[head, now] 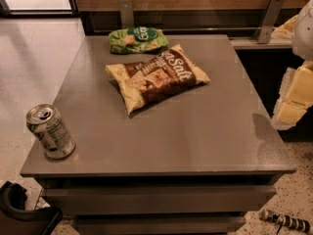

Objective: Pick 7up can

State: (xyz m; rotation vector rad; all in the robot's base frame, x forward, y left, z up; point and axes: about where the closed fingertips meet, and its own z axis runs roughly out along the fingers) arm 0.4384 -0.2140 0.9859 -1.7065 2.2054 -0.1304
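The 7up can (50, 131) stands upright at the table's front left corner. It is small and silver, with a pull-tab top and dark print on its grey-white side. My gripper (292, 99) shows as white and pale yellow parts at the right edge of the view. It hangs beyond the table's right side, far from the can, and nothing is visibly held in it.
The grey table (195, 136) has a brown and cream chip bag (155, 77) lying at its middle. A green snack bag (138, 39) lies at the back. A wall with metal brackets (270, 18) runs behind. A black object (19, 212) sits on the floor at the front left.
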